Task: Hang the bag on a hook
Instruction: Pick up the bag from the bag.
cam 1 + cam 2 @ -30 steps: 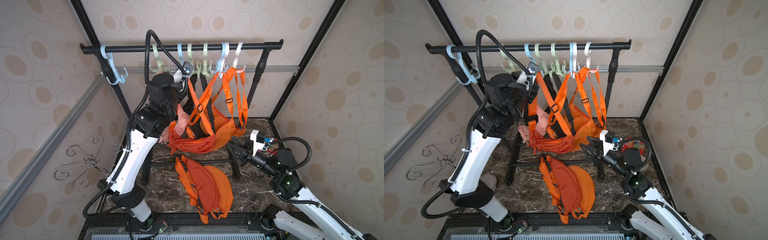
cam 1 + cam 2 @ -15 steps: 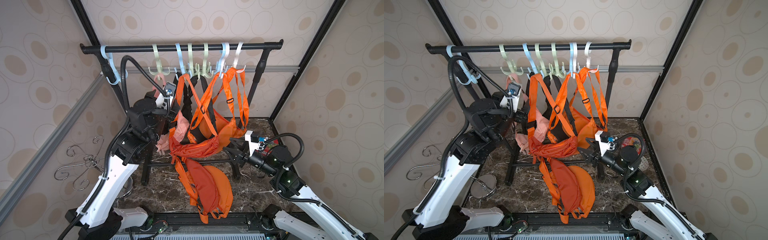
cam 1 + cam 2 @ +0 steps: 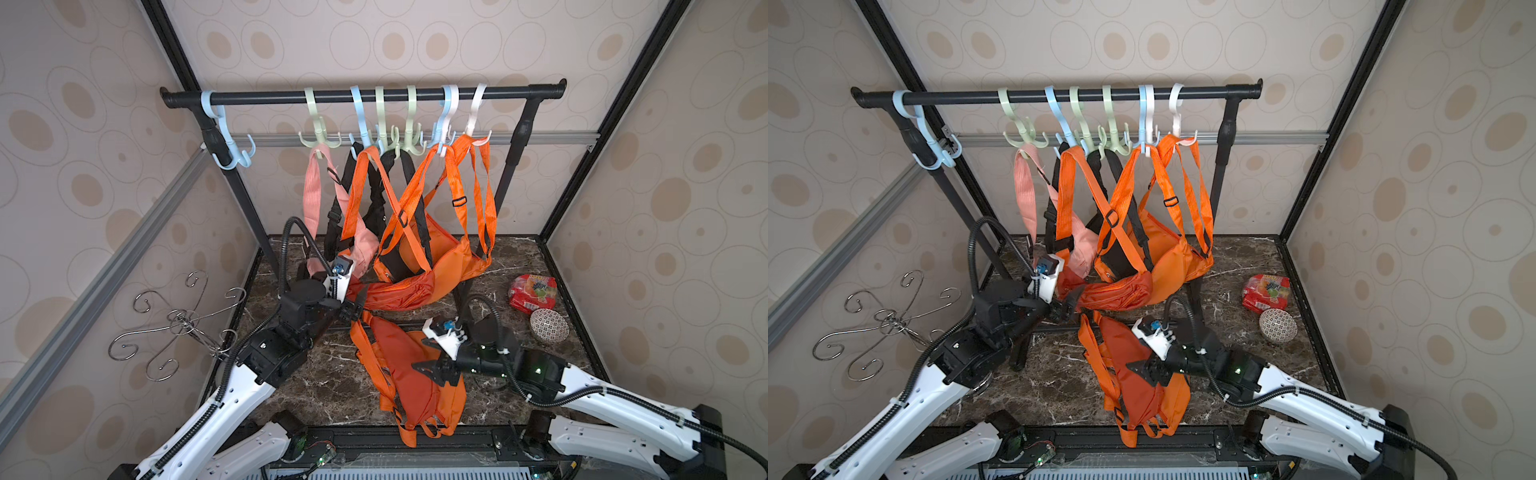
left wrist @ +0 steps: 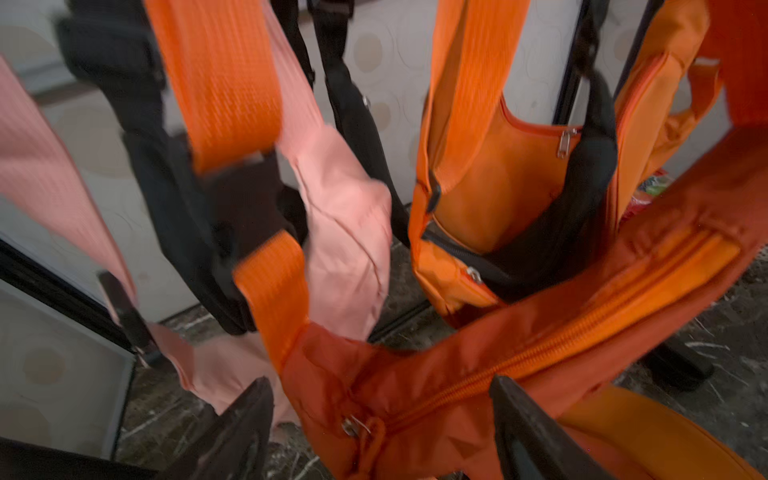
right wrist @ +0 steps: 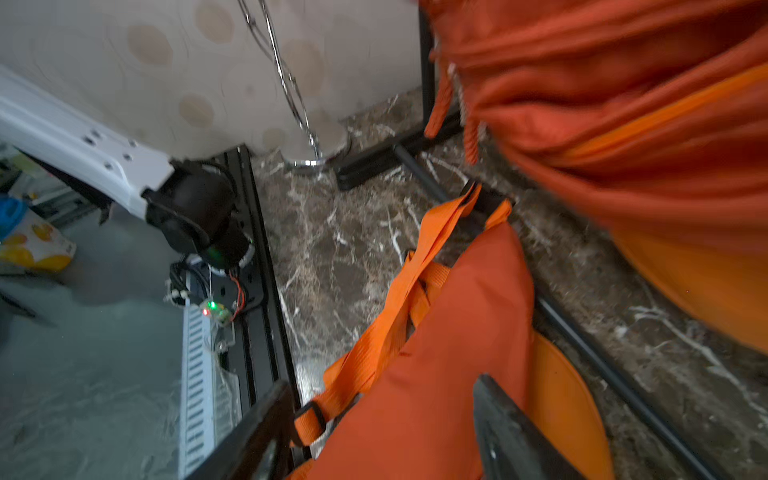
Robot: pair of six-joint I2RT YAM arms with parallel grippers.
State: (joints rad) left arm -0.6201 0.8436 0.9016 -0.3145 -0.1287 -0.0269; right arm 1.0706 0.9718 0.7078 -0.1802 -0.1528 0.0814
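Here left tool (image 3: 356,302), apart, at hung bag (image 3: 411,286); right tool (image 3: 426,354), apart, over floor bag (image 3: 390,345); straps (image 3: 365,195) crowd hooks (image 3: 384,141).

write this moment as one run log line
left pincer: open, at end of hanging orange bag | right pincer: open, above orange bag on floor | held: nothing

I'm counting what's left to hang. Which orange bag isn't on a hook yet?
The orange bag lying flat on the marble floor; the other orange bags hang by their straps from hooks on the rail.
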